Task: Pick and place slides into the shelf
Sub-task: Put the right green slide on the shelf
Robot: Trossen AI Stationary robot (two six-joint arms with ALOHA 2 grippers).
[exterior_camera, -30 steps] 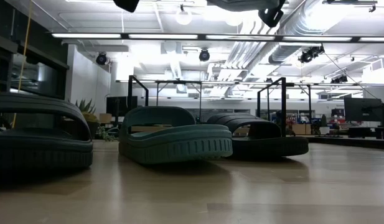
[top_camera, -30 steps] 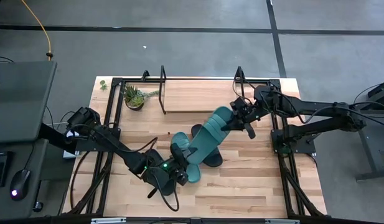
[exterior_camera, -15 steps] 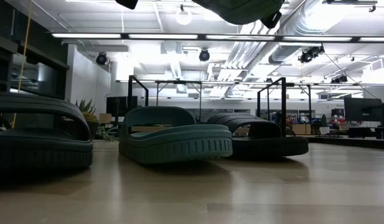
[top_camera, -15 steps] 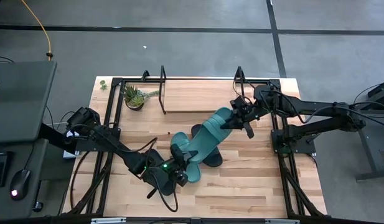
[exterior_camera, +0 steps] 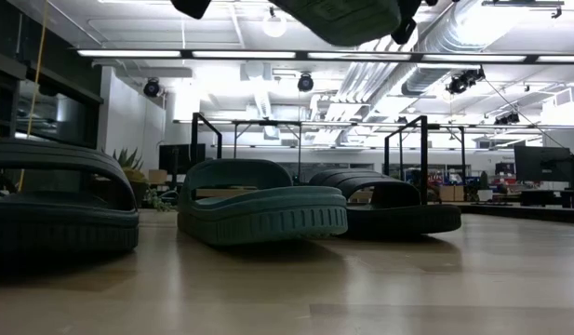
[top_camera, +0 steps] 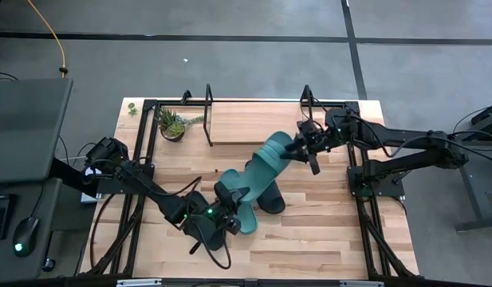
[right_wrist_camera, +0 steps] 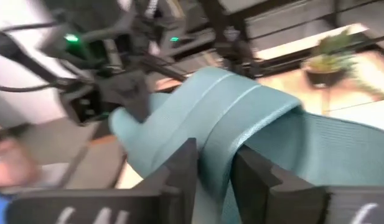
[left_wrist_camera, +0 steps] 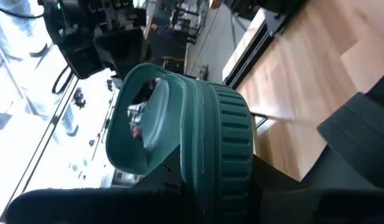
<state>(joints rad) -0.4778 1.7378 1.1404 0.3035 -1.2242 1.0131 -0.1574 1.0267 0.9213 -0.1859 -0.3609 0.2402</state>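
Overhead, a teal-green slide (top_camera: 272,155) hangs above the desk (top_camera: 309,231), gripped at its lower end by the left pincer as the right pincer (top_camera: 298,148) lets go of its upper end; the sandal slants from the right pincer down toward the desk's middle, just in front of the shelf (top_camera: 253,121). The right wrist view shows the two dark fingers (right_wrist_camera: 179,168) opening around the broad, ribbed strap of this slide (right_wrist_camera: 241,130), one finger on each side of it. A second teal-green slide (top_camera: 232,194) rests flat on the desk, beside a black slide (top_camera: 199,227); the left pincer's fingers are closed on the lifted slide. A further black slide (top_camera: 265,195) lies partly under the lifted one. From desk level, the resting teal slide (exterior_camera: 259,209) shows a thick, grooved rubber sole and an arched single strap, flanked by black slides at left (exterior_camera: 59,209) and right (exterior_camera: 398,209). The shelf has a pale wooden board and black wire end frames. A small potted plant (top_camera: 171,124) stands just beside its left frame.
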